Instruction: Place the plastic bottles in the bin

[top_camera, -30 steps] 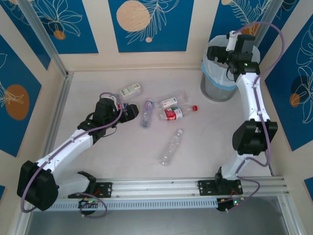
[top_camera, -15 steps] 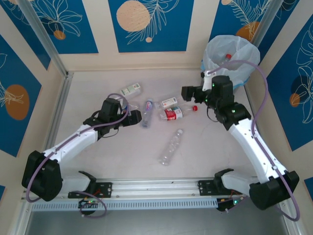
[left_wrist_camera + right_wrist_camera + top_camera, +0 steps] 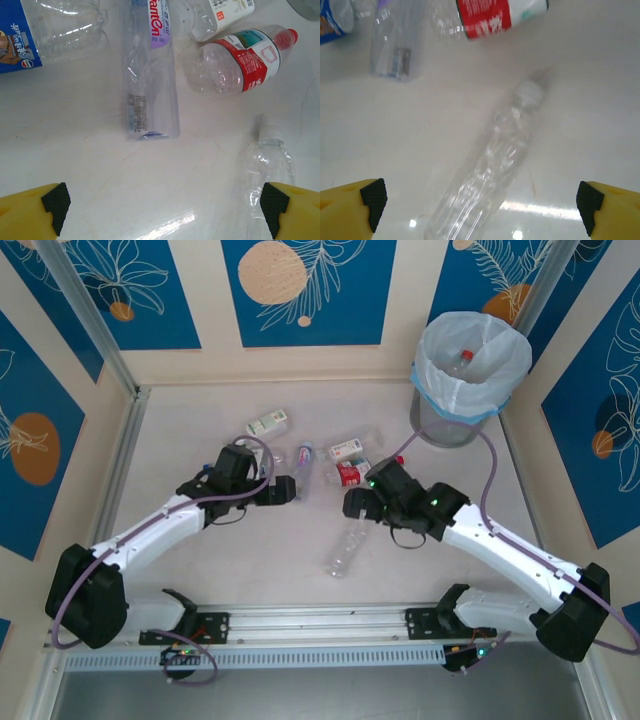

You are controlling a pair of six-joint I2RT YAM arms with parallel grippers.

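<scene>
Right arm swung from bin — tool spread above clear bottle.

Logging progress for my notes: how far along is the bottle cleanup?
Done: one red-capped bottle shows in the bin. In hand: nothing; left fingers and right fingers are open, the right over a clear bottle. Left: about six bottles on the table.

Bare table surrounds the white-capped bottle; beyond it the red-labelled bottle and purple-lettered bottle crowd together, a narrow gap between; the mouth of the bin is unblocked
</scene>
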